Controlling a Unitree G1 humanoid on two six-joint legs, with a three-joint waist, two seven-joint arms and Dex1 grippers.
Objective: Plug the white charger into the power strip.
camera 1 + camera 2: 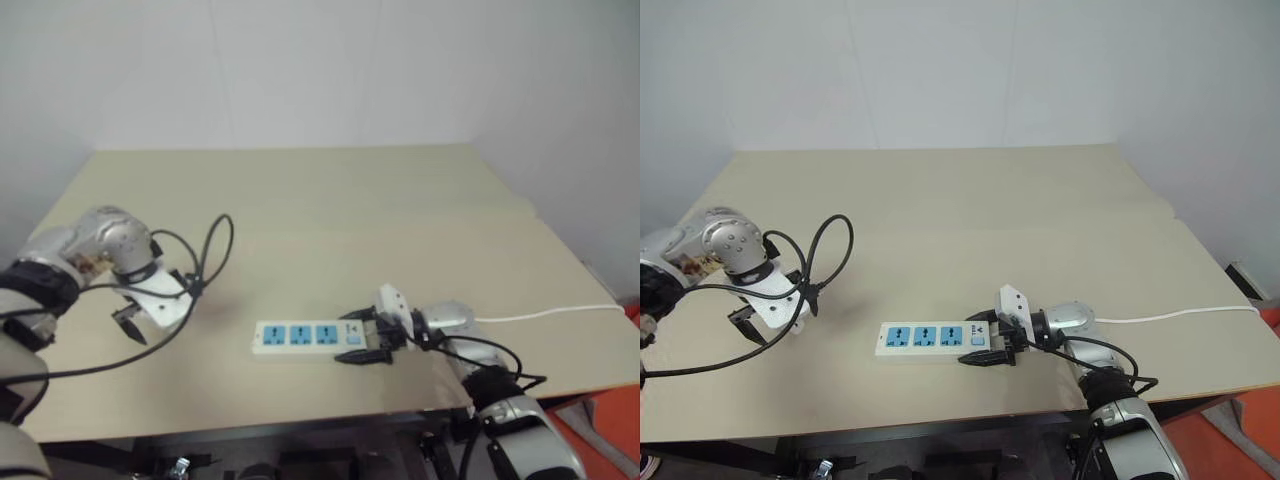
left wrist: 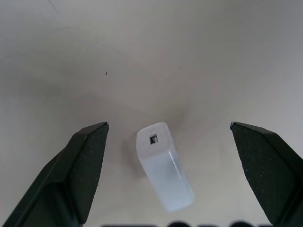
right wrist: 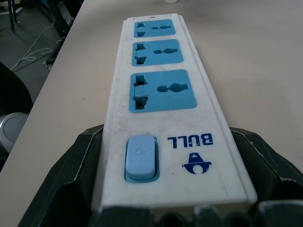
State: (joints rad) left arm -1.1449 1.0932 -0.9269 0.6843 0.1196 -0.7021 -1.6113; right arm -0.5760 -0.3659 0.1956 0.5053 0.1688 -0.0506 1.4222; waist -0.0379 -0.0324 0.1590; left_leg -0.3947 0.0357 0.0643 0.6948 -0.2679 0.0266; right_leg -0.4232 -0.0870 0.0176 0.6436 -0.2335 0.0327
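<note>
You have one long narrow white plastic power strip (image 1: 933,338) lying flat on the pale beige table (image 1: 970,210), near its front edge, and it carries three blue sockets (image 3: 160,90) in a row, all three with nothing plugged in, plus one pale blue switch button (image 3: 140,157) on the end panel beside a blue printed logo. There is one small white plastic cube-like charger (image 2: 164,165), lying on its side on the tabletop straight under your left gripper (image 2: 170,177), with a small dark port showing on the end face. Your left gripper (image 1: 128,324) points down over the left part of the table, well apart from the strip, its two black fingers (image 2: 78,175) spread wide either side of the charger and touching neither it nor the table. Your right gripper (image 1: 990,345) is clenched on the switch end of the power strip, one black finger against each long side. One thin white cable (image 1: 1180,316) runs from behind that gripper off the right edge of the table. In the head views the charger is hidden beneath the left gripper, and the strip's end panel is partly covered by the right one. In the left wrist view the charger's lower end blurs out, so you cannot see its prongs.
</note>
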